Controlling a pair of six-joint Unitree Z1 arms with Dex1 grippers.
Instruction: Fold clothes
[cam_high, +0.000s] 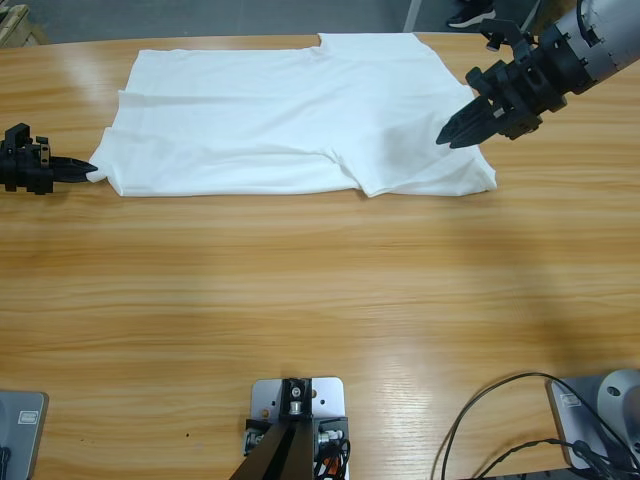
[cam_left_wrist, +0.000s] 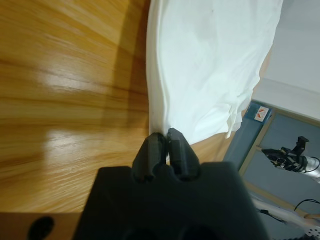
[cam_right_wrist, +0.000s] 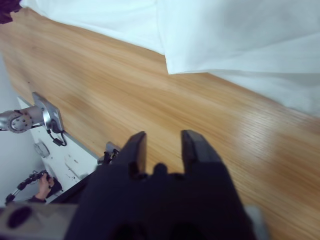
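The white T-shirt (cam_high: 290, 110) lies spread flat across the far half of the table, one sleeve pointing toward the front at the right. My left gripper (cam_high: 88, 169) sits low at the shirt's left corner. In the left wrist view its jaws (cam_left_wrist: 162, 142) are shut on the shirt's edge (cam_left_wrist: 210, 60). Over the shirt's right part hovers my right gripper (cam_high: 452, 135), coming in from the upper right. The right wrist view shows this gripper (cam_right_wrist: 162, 142) open with nothing in it, above bare wood beside the shirt (cam_right_wrist: 240, 35).
The wooden table (cam_high: 300, 300) stretches bare from the shirt's front edge to the near edge. Black cables (cam_high: 500, 420) loop at the front right corner. A person's shoe (cam_high: 470, 15) shows on the floor beyond the table's far edge.
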